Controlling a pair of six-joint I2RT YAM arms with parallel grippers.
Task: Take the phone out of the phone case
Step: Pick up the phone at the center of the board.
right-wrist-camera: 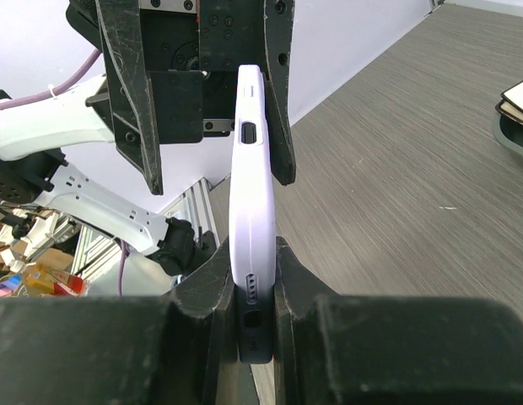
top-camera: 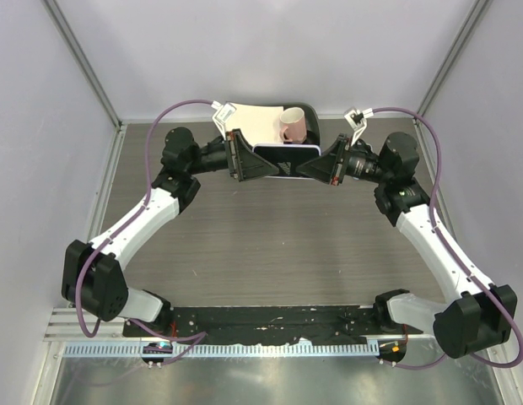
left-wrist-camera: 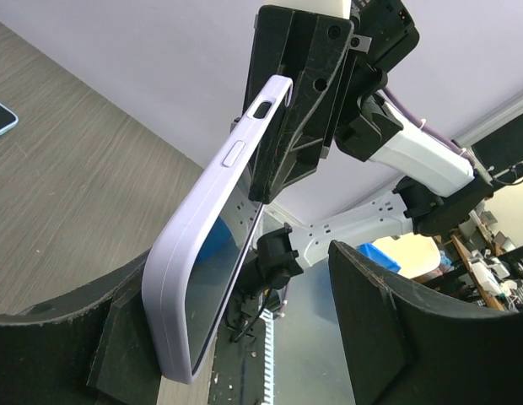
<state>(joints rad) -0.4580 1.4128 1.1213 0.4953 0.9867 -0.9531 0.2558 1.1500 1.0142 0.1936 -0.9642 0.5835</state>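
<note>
Two ends: right gripper [right-wrist-camera: 251,287] jaws pinch the bendy, slippery-looking phone case [right-wrist-camera: 249,194]; left gripper [left-wrist-camera: 240,304] jaws gape round its other end.

A grey wood-grain counter [top-camera: 270,245] sits boxed in by plain, evenly lit, pale lavender-white wall panels [top-camera: 270,51] set between slanting aluminium corner posts [top-camera: 82,59], with a scuffed black mat strip [top-camera: 270,321] and a pale toothed rail [top-camera: 245,348] along its near edge.

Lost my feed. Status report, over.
Right pincer shut on lilac phone case. Left pincer open, one finger touching it. Inside, phone not yet out. Pink mug behind, apart.
</note>
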